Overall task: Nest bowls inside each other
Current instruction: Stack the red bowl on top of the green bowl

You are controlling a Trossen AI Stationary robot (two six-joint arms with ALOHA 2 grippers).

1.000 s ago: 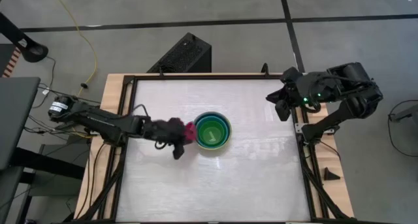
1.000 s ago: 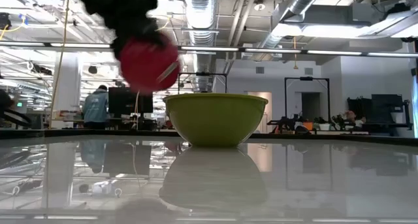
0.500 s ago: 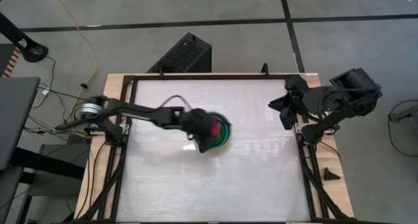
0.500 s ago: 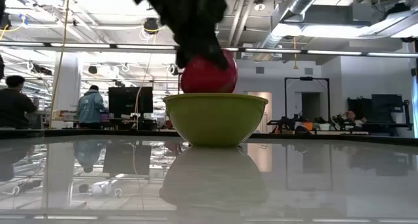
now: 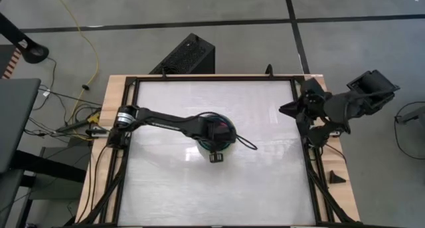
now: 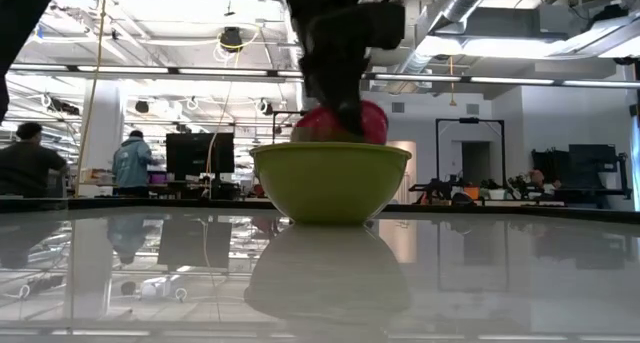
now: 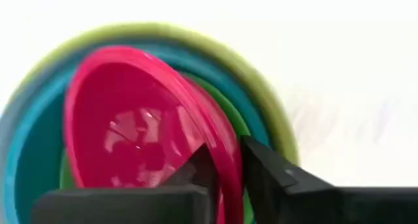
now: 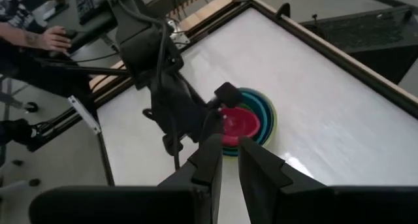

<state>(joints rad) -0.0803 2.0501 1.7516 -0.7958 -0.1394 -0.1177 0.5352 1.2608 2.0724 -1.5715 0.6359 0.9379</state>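
Magenta-pink bowl (image 7: 140,129), unlabelled, between left hand (image 7: 225,168) fingers.

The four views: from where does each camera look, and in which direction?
High: overhead, straight down; both arms, left gripper over the bowl stack.
Low: table height, looking level; olive-green bowl, arm descending.
Left wrist: looks into the stack; own fingers astride the pink bowl rim.
Right wrist: from the table's side; own fingers.
All views share the stack.

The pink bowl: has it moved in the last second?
Yes. The pink bowl was in the air left of the olive-green bowl in the low view; now it sits tilted inside the stack, its rim between the left gripper fingers.
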